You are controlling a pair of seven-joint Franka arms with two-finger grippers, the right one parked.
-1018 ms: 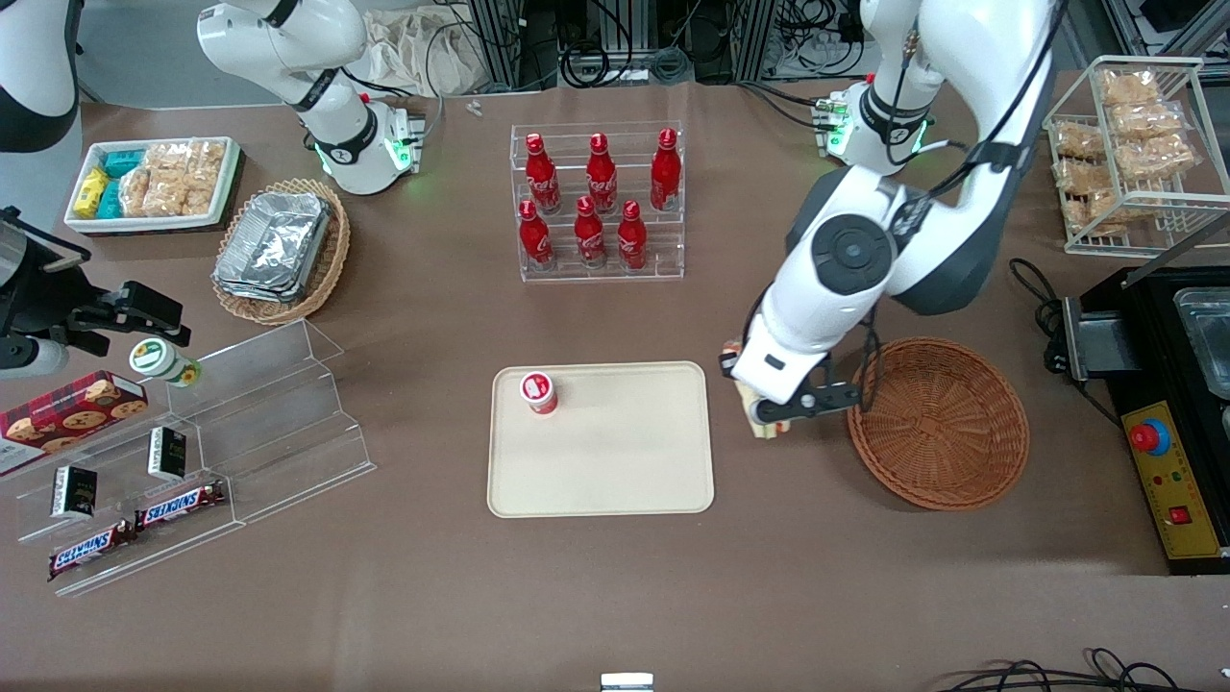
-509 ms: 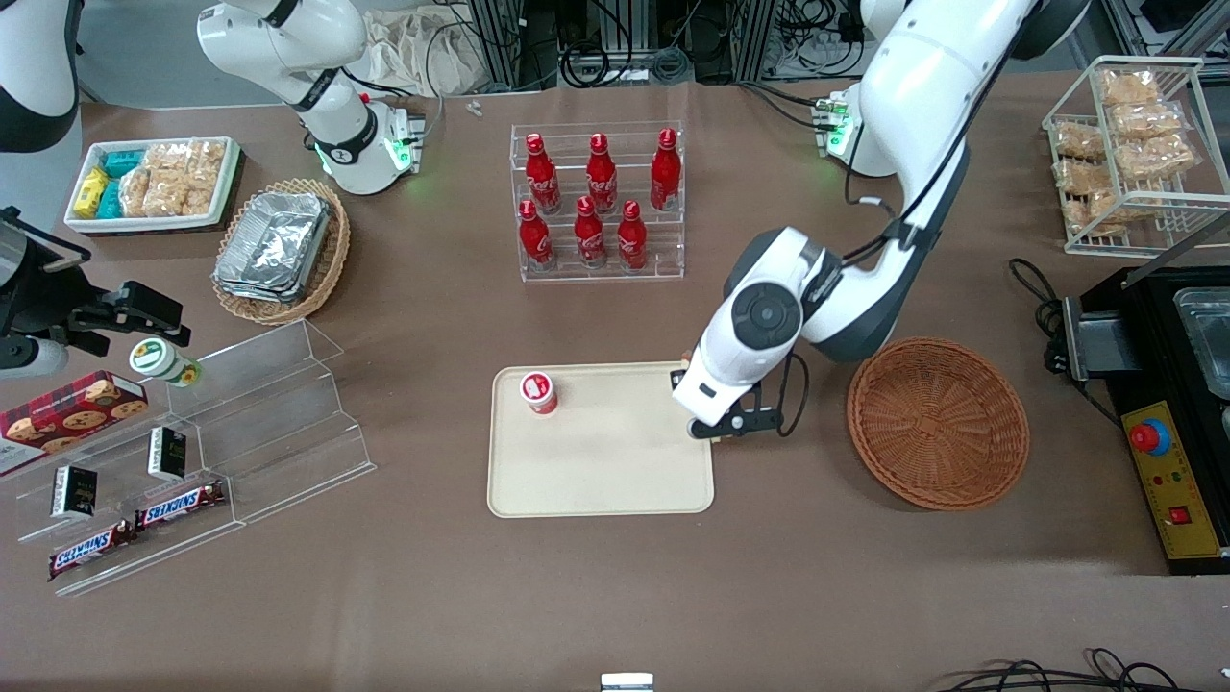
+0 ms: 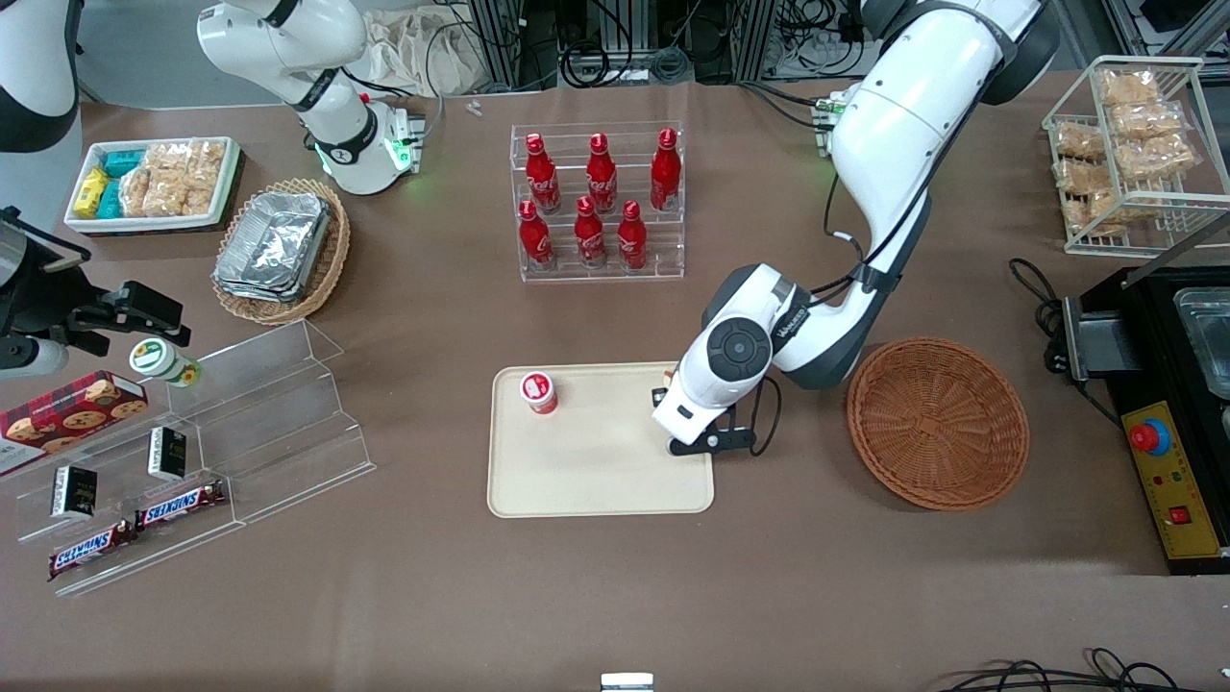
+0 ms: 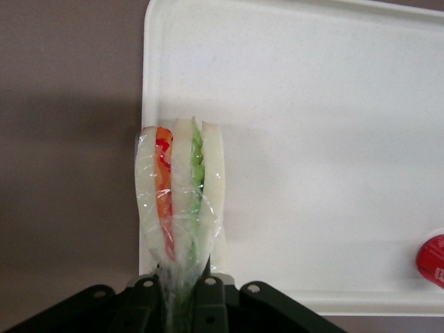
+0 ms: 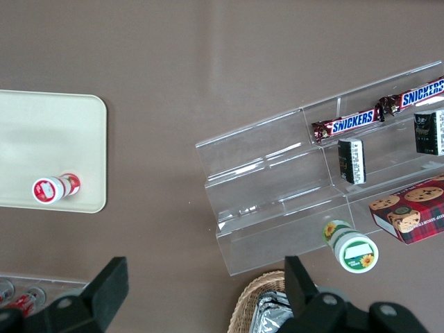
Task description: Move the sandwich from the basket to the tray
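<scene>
Currently gripper [image 3: 684, 432] hanging over tray [image 3: 596, 481], at tray edge nearest basket [image 3: 938, 421]. Jaws closing tight on sandwich [image 4: 180, 201], pinching wrapped end; wedge sticking out over tray rim, bread and orange-red/green layers showing edge-on. Whether sandwich touching tray surface: cannot tell. Basket sitting beside tray, toward working arm's end of tabletop. Red-capped cup [image 3: 539, 392] standing near tray corner, well apart from gripper.

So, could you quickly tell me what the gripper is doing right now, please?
Gripper: shut on the sandwich, above the tray at its edge nearest the basket.
</scene>
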